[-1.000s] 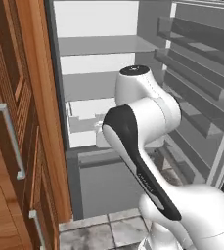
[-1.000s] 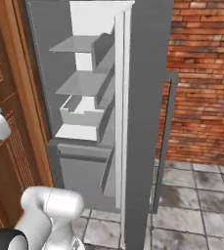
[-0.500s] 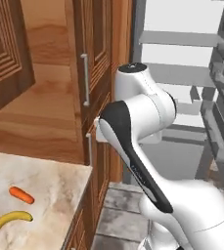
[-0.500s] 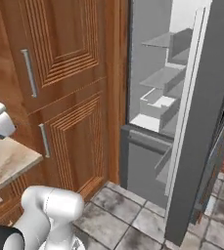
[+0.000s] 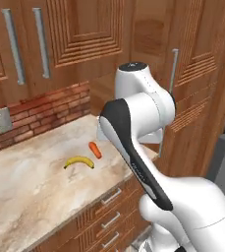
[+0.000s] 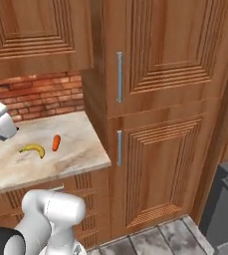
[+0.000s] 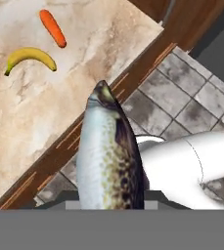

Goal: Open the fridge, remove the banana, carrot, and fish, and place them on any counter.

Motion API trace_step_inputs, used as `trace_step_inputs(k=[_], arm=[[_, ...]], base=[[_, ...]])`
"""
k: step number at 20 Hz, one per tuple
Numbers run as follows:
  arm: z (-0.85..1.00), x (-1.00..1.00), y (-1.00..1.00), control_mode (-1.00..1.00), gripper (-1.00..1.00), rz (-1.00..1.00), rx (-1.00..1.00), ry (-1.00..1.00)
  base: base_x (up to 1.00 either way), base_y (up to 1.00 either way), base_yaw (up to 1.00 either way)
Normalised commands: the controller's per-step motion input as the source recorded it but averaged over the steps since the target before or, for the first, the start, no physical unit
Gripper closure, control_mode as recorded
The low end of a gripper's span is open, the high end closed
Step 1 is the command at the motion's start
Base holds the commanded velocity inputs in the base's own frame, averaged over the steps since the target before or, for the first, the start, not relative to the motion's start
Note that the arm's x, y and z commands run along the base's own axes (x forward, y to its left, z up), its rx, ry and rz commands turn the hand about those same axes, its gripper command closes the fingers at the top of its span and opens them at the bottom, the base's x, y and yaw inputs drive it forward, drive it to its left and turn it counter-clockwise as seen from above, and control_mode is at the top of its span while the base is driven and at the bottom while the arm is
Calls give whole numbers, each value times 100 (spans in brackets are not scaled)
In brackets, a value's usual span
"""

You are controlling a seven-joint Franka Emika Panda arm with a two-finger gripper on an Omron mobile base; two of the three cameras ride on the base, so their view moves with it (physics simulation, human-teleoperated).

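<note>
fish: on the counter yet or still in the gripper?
Still in the gripper. In the hand view the fish rises from the gripper over the counter edge and floor; banana and carrot already lie there.

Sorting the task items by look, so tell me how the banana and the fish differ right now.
The banana is yellow, curved and lies on the counter; the fish is grey, speckled, straighter and held in the tool, off the counter's edge over the floor. In the hand view the fish looks far bigger, being nearer.

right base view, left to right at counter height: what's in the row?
banana → carrot → counter edge → tall wooden cabinet → grey fridge corner at the right edge.
</note>
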Motion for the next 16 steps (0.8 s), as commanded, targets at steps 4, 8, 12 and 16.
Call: trace_step_inputs(k=[4,8,12,16], arm=[[0,0,0,100,100,0,0,0],[0,0,0,100,100,0,0,0],[-5,22,13,-100,100,3,-2,4],[-38,82,18,-100,100,7,-8,10]], base=[[-6,15,86],[25,44,56],[61,55,12],[0,0,0]])
